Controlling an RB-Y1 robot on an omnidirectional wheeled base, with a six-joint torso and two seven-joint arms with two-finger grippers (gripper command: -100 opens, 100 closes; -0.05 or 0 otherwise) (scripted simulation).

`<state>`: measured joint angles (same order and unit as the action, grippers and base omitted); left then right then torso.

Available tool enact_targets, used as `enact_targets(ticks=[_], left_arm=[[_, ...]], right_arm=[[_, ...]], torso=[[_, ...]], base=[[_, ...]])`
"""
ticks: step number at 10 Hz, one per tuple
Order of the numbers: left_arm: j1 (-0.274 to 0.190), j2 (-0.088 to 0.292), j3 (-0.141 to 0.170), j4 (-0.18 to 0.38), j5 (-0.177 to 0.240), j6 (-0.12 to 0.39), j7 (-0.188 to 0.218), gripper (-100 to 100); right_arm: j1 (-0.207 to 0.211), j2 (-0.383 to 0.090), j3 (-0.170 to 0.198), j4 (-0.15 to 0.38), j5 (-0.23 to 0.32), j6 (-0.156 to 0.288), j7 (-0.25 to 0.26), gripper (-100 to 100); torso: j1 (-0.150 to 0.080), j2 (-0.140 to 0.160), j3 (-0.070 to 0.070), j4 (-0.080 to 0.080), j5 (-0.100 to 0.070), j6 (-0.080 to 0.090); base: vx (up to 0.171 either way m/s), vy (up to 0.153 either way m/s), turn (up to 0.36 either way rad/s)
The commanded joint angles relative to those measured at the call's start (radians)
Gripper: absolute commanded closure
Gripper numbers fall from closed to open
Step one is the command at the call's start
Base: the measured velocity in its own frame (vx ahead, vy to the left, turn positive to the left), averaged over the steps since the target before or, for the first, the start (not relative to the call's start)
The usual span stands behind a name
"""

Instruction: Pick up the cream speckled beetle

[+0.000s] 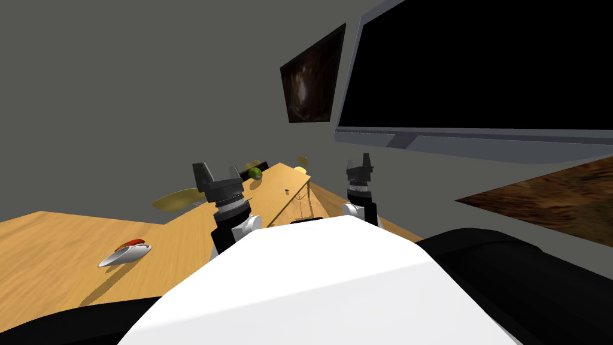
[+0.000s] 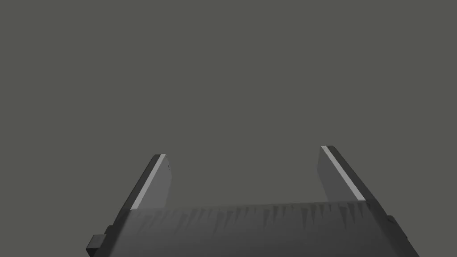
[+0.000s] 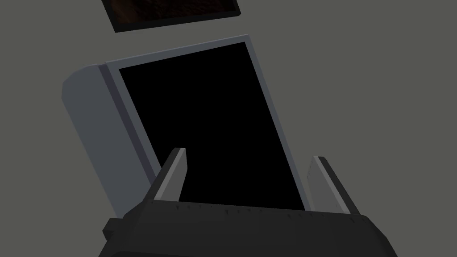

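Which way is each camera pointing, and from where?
Head view: on the head, looking down over the wooden table; left gripper and right gripper rise ahead.
Left wrist view: on the left hand, facing grey wall; open fingers.
Right wrist view: on the right hand, facing the monitor; open fingers.
Shared: head and right wrist views both show the monitor.

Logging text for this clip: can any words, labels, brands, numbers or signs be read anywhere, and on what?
There is no readable text.
The framed picture shows a dark brown pattern and no writing.
The things on the wooden table bear no visible labels. The small dark thing on it is too small to tell.
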<state>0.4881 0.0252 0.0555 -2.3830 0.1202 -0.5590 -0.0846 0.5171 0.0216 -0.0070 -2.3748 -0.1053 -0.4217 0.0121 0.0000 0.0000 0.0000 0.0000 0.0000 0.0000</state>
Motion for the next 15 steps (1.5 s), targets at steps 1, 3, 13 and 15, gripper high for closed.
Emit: enact_targets(ticks=[1,3,13,15], left_arm=[[-0.010,0.037,-0.004,0.023,0.000,0.020,0.000,-100],[-0.026,0.066,-0.009,0.056,0.002,0.049,0.000,-100],[-0.130,0.128,-0.062,0.283,0.017,0.257,0.002,-100],[-0.146,0.132,-0.070,0.317,0.020,0.288,0.002,-100]], right_arm=[[0.000,0.000,0.000,0.000,0.000,0.000,0.000,0],[0.000,0.000,0.000,0.000,0.000,0.000,0.000,0],[0.000,0.000,0.000,0.000,0.000,0.000,0.000,0],[0.000,0.000,0.000,0.000,0.000,0.000,0.000,0]], torso=[[0.000,0.000,0.000,0.000,0.000,0.000],[0.000,-0.001,0.000,0.000,0.000,0.000],[0.000,-0.001,0.000,0.000,0.000,0.000],[0.000,-0.001,0.000,0.000,0.000,0.000]], base=[[0.000,0.000,0.000],[0.007,-0.003,0.003],[0.006,-0.002,0.006],[0.008,-0.005,0.008]])
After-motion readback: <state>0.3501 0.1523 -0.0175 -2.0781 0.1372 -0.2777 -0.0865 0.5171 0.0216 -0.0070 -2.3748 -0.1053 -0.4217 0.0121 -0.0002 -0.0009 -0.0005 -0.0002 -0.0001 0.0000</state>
